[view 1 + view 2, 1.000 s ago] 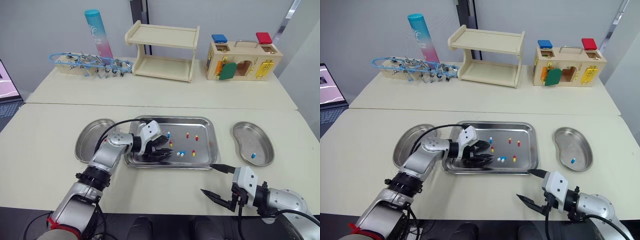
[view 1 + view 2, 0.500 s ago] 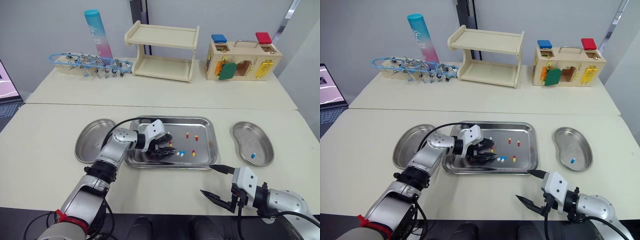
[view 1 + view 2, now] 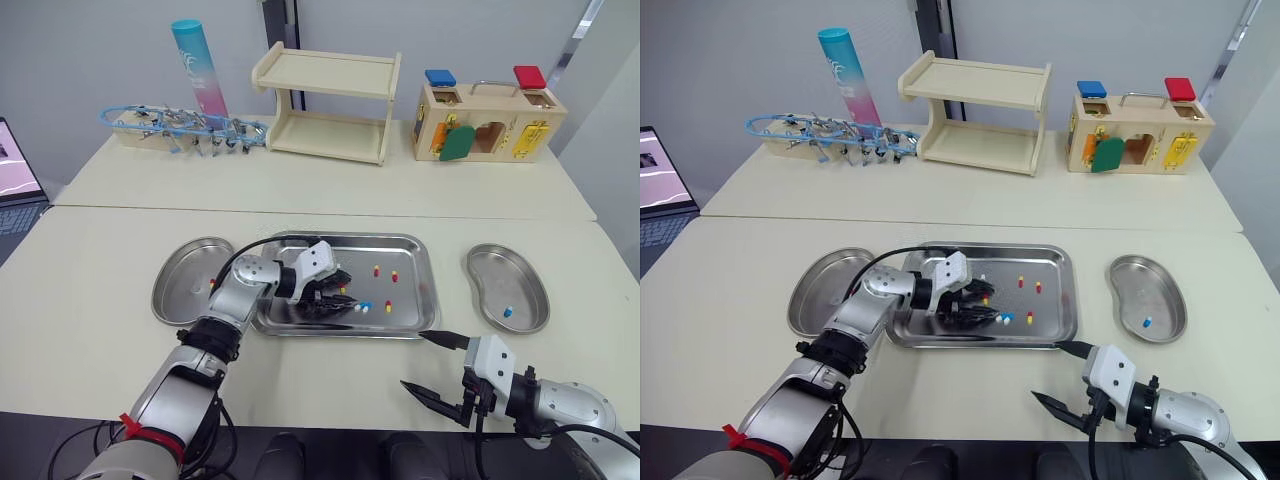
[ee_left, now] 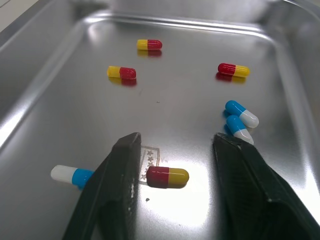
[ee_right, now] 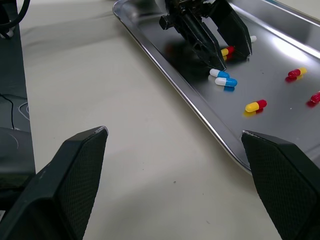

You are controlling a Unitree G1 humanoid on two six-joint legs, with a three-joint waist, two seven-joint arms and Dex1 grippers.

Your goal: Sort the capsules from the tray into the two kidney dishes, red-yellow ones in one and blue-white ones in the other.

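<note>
With our left gripper [image 4: 176,145] low in the tray [image 4: 60,75], spread and empty around a red-yellow capsule [image 4: 167,176], we judge the next move is closing on it, then the left kidney dish [image 3: 180,300]; our right gripper [image 3: 412,359] hangs open, empty.

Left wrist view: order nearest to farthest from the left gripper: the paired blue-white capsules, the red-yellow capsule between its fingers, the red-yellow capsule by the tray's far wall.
1. Red-yellow capsule, between the left gripper's fingers.
2. Paired blue-white capsules, beside one fingertip.
3. Farthest red-yellow capsule, by the tray's far wall.
</note>
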